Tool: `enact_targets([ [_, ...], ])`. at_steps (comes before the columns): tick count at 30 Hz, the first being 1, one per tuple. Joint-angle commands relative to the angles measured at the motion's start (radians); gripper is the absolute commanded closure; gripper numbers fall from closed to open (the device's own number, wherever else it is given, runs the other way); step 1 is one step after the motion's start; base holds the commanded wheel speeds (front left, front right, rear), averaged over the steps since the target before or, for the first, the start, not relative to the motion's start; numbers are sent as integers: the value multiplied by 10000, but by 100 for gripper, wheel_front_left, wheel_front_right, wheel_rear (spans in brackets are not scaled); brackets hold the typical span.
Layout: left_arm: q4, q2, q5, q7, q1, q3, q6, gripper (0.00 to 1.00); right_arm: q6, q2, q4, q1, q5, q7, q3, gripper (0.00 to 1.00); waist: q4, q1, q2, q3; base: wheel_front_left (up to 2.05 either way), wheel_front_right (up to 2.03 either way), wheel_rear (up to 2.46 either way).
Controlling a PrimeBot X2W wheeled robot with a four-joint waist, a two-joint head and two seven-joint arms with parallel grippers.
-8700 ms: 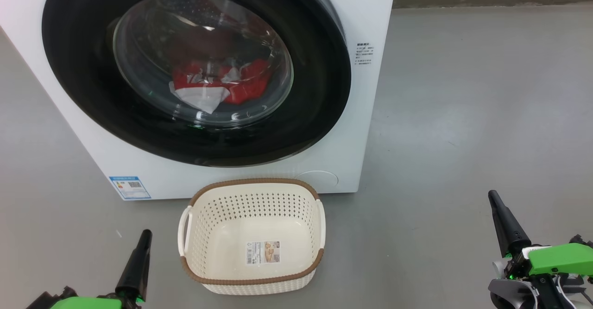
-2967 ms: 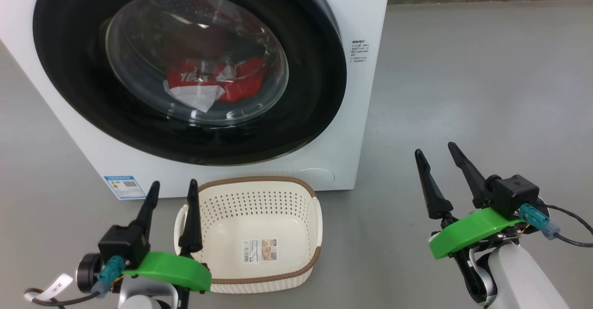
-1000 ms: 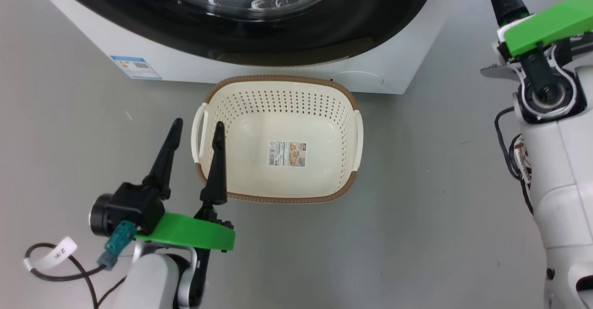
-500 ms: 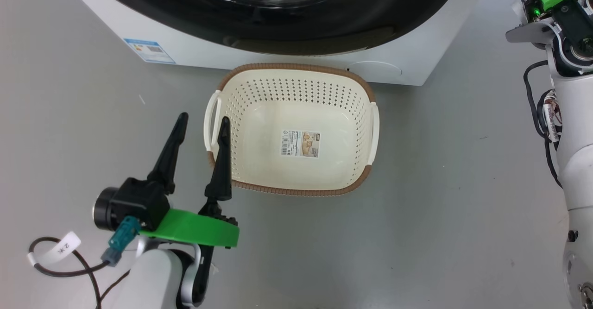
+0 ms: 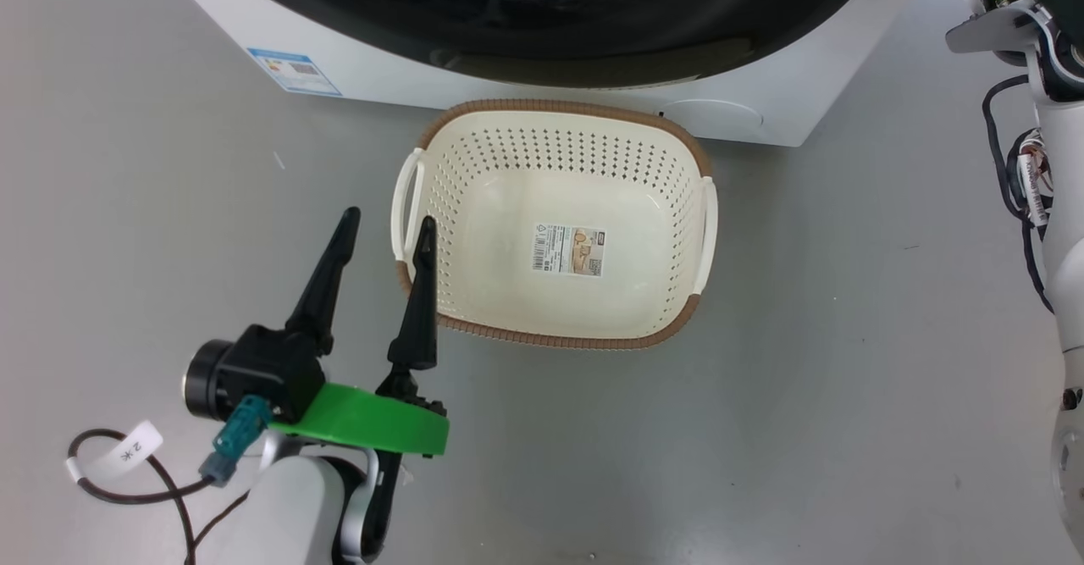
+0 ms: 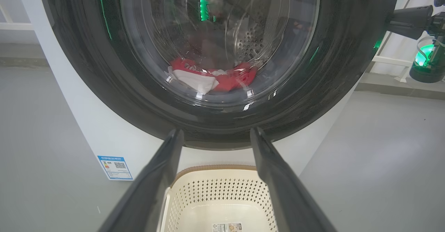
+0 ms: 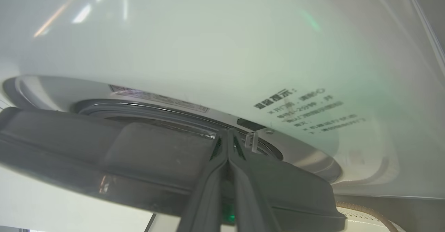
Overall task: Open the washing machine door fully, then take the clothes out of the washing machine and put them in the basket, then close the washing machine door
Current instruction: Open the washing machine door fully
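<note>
Two fingers of the right gripper [image 7: 227, 138], apart before, are now pressing together at the washing machine door's [image 7: 139, 155] 3 o'clock edge, getting ready to pull. The left gripper [image 5: 388, 216] is waiting spread wide at the basket's [image 5: 559, 108] 8 o'clock.

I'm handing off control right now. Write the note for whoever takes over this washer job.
Left hand: open, empty, near the basket's left handle.
Right hand: shut, holding nothing, tips at the gap behind the right edge of the washing machine door.
Things: the door looks just ajar, not swung open. The clothes lie in the drum behind the glass. The basket sits empty on the floor in front of the washing machine.
Done: no step is finished.
Left: swing the door fully open, move the clothes to the basket, close the door.
</note>
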Motion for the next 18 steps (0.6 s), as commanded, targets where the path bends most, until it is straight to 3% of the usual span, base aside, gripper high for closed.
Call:
enact_targets([
  [1, -200, 177, -13, -118, -224, 223, -24, 0, 8, 96, -196, -339, -105, 120, 186, 100, 67, -1, 0, 24, 0, 0, 0],
  [18, -236, 177, -101, -118, -277, 202, 14, 0, 8, 17, 203, -626, -39, 1166, 321, 100, 337, -1, 0, 168, 0, 0, 0],
])
